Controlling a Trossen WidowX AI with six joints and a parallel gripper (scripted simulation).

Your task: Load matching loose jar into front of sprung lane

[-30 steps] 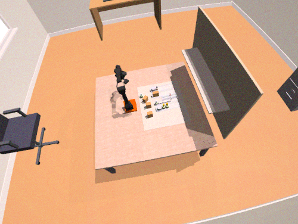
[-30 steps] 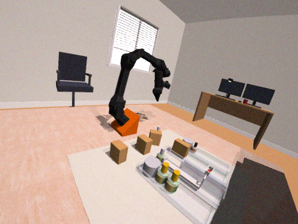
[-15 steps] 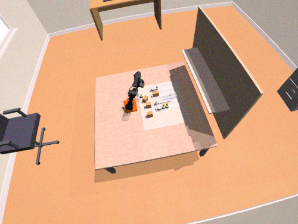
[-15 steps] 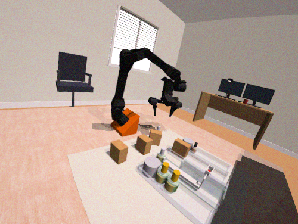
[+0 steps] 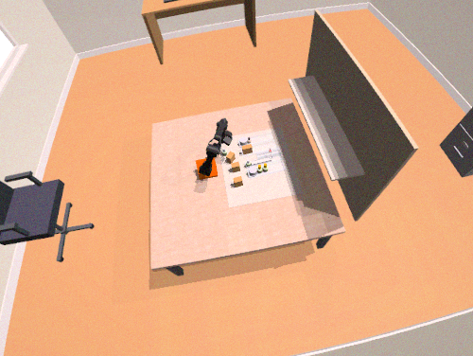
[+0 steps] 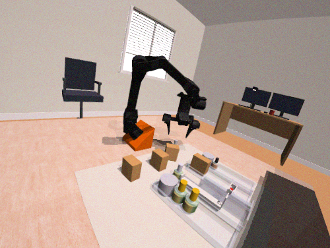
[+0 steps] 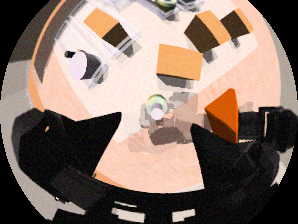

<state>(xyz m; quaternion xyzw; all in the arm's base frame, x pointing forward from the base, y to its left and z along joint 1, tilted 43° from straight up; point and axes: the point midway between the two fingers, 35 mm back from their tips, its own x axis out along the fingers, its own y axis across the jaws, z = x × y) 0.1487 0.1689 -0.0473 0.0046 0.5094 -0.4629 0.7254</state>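
Observation:
The loose jar [image 5: 223,152] [image 6: 175,142] [image 7: 157,106], greenish with a pale cap, stands at the mat's edge; in the exterior view a block hides all but its cap. A similar greenish, pale-capped jar [image 5: 248,164] [image 6: 178,172] stands at the front end of the middle, sprung lane. The pusher plate behind it is too small to make out clearly. My gripper [image 6: 178,135] [image 7: 157,121] is open and empty. It points down, well above the loose jar, which appears between the fingertips and slightly beyond them in the wrist view.
Brown blocks [image 6: 131,168] [image 6: 159,159] [image 6: 172,152] [image 6: 200,163] stand about the lanes; one [image 7: 179,62] is close to the loose jar. A side lane holds a grey tub [image 6: 168,185] and yellow-capped jars [image 6: 180,194] [image 6: 191,202]. Another grey tub [image 7: 78,66] stands beside a dark-capped jar [image 6: 216,161].

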